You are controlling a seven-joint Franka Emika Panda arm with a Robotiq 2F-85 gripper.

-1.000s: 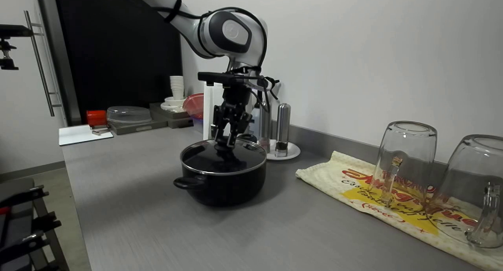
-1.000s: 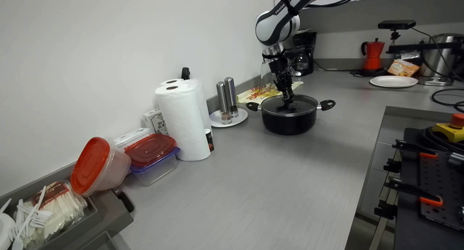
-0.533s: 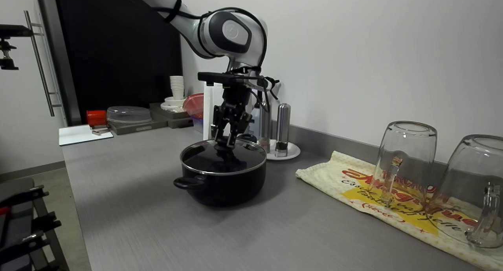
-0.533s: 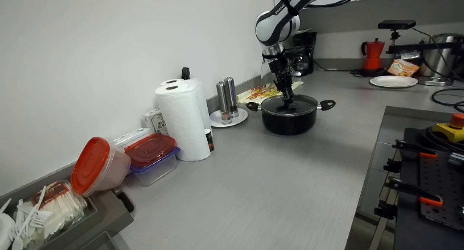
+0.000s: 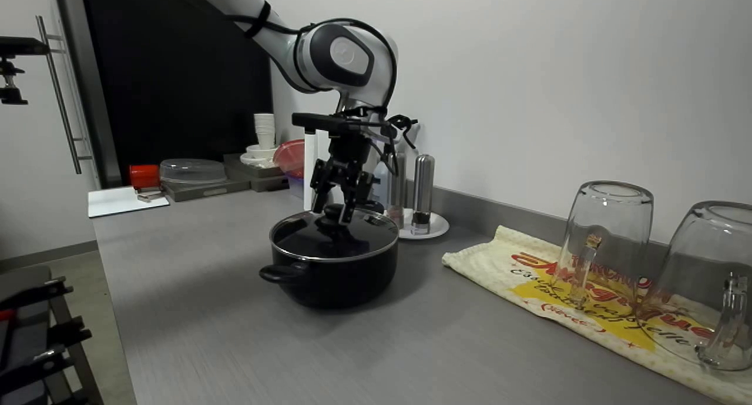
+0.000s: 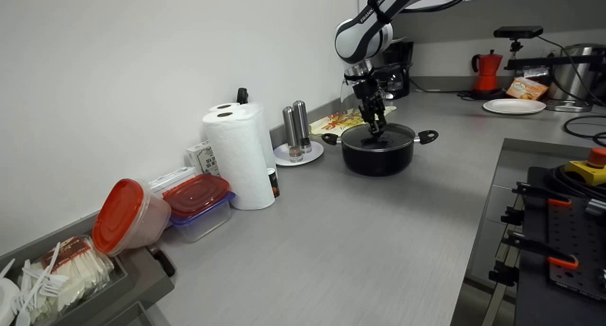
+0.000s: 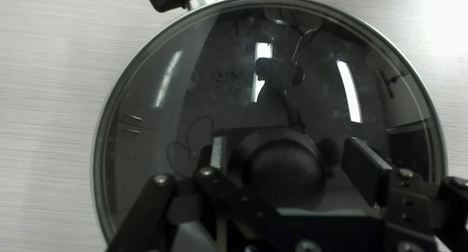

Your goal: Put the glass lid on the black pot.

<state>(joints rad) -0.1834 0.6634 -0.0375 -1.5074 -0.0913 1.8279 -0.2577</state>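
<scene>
The end effector (image 7: pixel 290 157) stands parted around the glass lid's (image 7: pixel 226 105) knob (image 7: pixel 284 168).

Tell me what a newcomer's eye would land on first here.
Probably the black pot on the counter, glass lid on top, an open pincer straddling its knob. Next, two clear mugs on a printed cloth near the wall, then a red coffee maker at upper right in an exterior view.

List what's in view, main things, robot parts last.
Pot: 1, black, on counter
Glass lid: 1, clear, on pot
Towel: 1, cream, by wall
Mugs: 2, clear, on towel
Round plates: 2, white, on counter
Grinders: 2, silver, on one plate
Paper rolls: at least 2, white, by wall
Tubs: at least 2, clear and red, near rolls
Coffee pot: 1, red, near other plate
Arm: 1, white and black, above pot
Gripper: 1, black, open around knob
</scene>
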